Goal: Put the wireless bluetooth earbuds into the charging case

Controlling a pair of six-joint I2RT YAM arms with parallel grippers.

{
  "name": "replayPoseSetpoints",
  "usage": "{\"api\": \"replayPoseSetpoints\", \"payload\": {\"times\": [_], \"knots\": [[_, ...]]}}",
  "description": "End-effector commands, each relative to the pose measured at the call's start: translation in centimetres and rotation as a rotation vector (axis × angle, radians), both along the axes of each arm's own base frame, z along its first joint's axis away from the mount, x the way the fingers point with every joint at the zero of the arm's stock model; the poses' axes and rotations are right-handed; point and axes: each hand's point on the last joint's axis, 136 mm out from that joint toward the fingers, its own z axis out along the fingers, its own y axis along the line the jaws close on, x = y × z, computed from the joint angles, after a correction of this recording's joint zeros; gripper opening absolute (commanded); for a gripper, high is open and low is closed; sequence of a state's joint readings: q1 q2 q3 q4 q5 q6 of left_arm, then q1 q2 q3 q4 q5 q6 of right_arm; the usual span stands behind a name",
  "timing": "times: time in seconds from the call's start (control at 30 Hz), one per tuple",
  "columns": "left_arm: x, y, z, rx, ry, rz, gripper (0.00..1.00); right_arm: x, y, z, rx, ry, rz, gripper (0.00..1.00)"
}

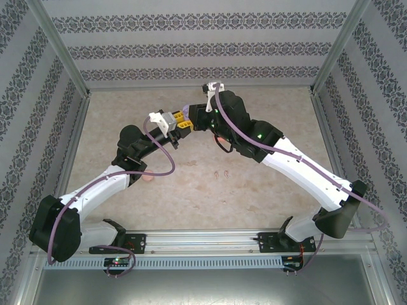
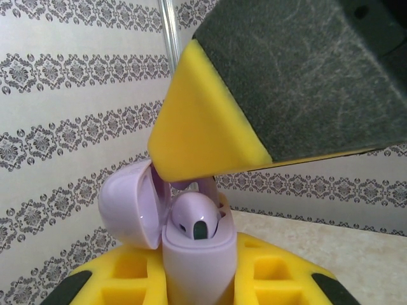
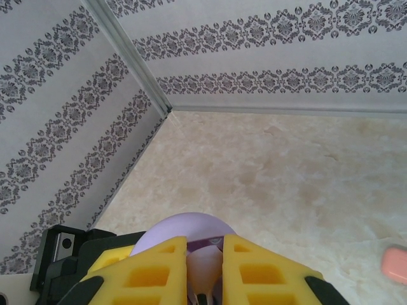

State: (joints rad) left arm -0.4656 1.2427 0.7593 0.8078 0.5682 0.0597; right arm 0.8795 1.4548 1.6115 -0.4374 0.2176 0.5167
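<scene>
Tabletop (image 3: 286,178): beige, marbled.
Left fingers (image 2: 130,270): clamped on open purple charging case (image 2: 197,267).
Right fingers (image 3: 152,273): closed on purple earbud (image 2: 194,213).

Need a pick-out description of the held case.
Start at the beige marbled table, at its far middle where the arms meet. There the left gripper clamps a lilac plastic charging case. Unlike the pink rounded piece lying loose on the table, it is lilac, lid open, a lilac earbud inside.
</scene>
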Motion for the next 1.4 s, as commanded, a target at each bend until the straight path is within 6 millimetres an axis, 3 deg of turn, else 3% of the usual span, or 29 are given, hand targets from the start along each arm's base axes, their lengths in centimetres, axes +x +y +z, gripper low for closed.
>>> {"api": "replayPoseSetpoints", "payload": {"times": [0.0, 0.1, 0.27, 0.3, 0.43, 0.53, 0.8, 1.07, 1.17, 1.37], "knots": [[-0.6, -0.1, 2.8, -0.024, -0.085, -0.002, 0.00, -0.4, 0.5, -2.2, -0.073, 0.019, 0.016, 0.17], [-0.6, -0.1, 2.8, -0.023, -0.086, -0.001, 0.00, -0.4, 0.6, -2.4, -0.071, 0.026, 0.012, 0.19], [-0.6, -0.2, 2.7, -0.021, -0.078, -0.004, 0.00, -0.3, 0.5, -1.2, -0.058, 0.005, 0.007, 0.26], [-0.6, -0.2, 2.6, -0.020, -0.076, -0.003, 0.00, -0.2, 0.5, -0.7, -0.054, -0.002, 0.002, 0.30], [-0.6, -0.2, 2.6, -0.020, -0.075, -0.005, 0.00, 0.1, -0.6, 2.0, 0.000, -0.041, -0.035, 0.62], [-0.7, -0.1, 2.6, -0.019, -0.076, -0.005, 0.00, 0.1, -1.7, 4.2, 0.057, -0.070, -0.049, 0.70], [-0.7, -0.2, 2.7, -0.016, -0.080, -0.006, 0.00, 0.2, -3.9, 6.0, 0.106, -0.082, -0.068, 0.72], [-0.7, -0.4, 1.9, 0.006, -0.056, -0.018, 0.00, 1.8, -4.8, 4.6, 0.084, -0.015, -0.064, 0.70], [-0.8, -0.6, 1.5, 0.022, -0.045, -0.029, 0.00, 2.7, -4.8, 3.9, 0.078, 0.035, -0.039, 0.64], [-1.1, -1.2, 0.3, 0.060, -0.015, -0.067, 0.00, 4.1, -3.5, 2.9, 0.044, 0.117, 0.041, 0.40]]}}
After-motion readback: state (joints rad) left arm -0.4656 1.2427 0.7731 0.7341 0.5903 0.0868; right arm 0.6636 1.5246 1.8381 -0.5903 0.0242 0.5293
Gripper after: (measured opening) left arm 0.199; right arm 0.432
